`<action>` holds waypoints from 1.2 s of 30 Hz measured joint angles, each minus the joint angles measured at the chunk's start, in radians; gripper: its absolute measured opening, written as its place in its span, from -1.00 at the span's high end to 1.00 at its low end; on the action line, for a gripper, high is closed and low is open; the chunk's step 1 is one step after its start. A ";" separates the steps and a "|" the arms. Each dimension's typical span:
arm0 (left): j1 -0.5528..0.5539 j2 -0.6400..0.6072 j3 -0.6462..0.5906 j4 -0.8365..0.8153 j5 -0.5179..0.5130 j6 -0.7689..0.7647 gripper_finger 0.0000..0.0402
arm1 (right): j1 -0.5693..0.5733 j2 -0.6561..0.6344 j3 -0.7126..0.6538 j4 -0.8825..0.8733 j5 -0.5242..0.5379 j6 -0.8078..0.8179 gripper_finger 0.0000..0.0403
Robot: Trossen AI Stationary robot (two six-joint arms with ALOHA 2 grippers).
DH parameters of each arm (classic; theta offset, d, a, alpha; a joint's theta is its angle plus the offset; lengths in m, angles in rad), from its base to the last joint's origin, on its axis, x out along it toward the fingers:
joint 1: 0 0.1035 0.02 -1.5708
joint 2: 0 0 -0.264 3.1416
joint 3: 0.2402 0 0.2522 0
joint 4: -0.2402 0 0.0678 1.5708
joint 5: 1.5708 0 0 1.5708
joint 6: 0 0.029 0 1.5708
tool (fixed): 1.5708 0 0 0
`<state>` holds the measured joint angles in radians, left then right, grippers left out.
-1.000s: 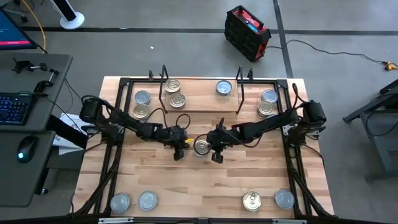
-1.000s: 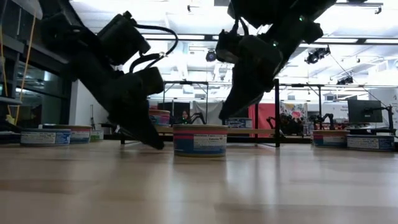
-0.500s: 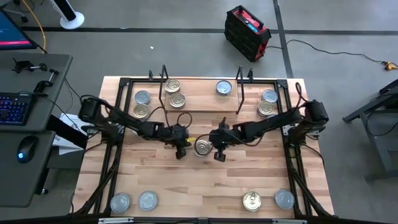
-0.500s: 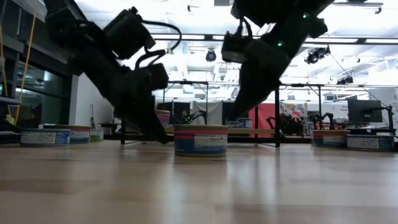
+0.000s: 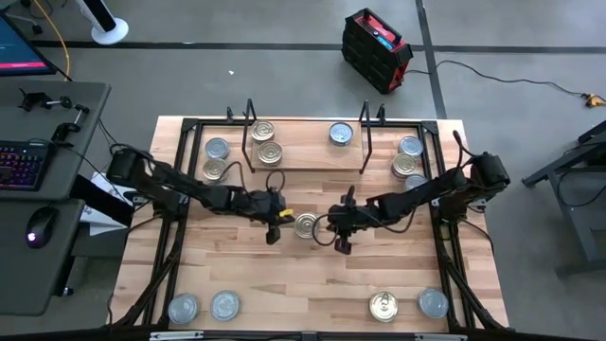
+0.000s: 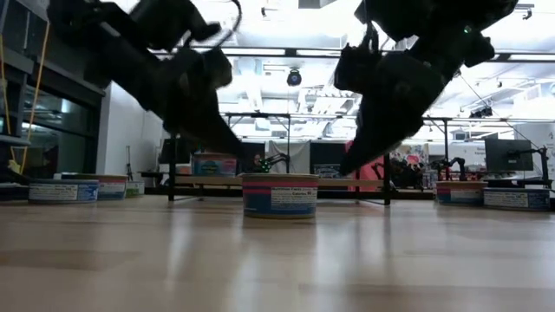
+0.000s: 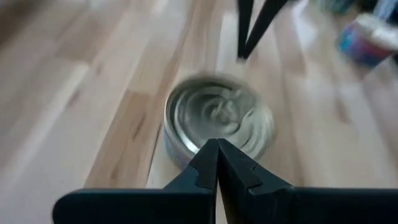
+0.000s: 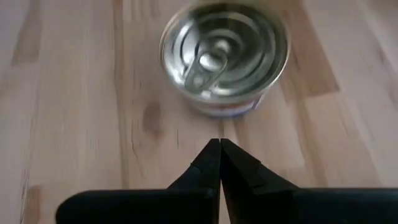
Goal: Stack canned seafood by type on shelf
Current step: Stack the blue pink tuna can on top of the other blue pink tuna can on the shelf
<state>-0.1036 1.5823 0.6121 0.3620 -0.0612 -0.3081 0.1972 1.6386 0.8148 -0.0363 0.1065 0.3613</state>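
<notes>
with both grippers pinched closed (left gripper point(image 5: 274, 230), right gripper point(image 5: 342, 242)), tin point(image 5: 306, 224) sits between.

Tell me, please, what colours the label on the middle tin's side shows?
Blue with a pink band and a white panel, on the tin; the low view shows it best.

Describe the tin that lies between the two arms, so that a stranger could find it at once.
Look at the middle of the wooden table, in front of the shelf. One tin stands there alone, between the left fingers and the right fingers, both shut. All other tins sit on the shelf or near the table's edges.
</notes>
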 joint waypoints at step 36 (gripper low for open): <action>-0.042 0.126 0.038 -0.022 0.007 0.101 1.00 | -0.052 0.084 0.002 0.197 -0.002 0.005 1.00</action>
<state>-0.1459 1.7084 0.6502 0.3395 -0.0545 -0.2068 0.1454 1.7229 0.8170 0.1604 0.1050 0.3667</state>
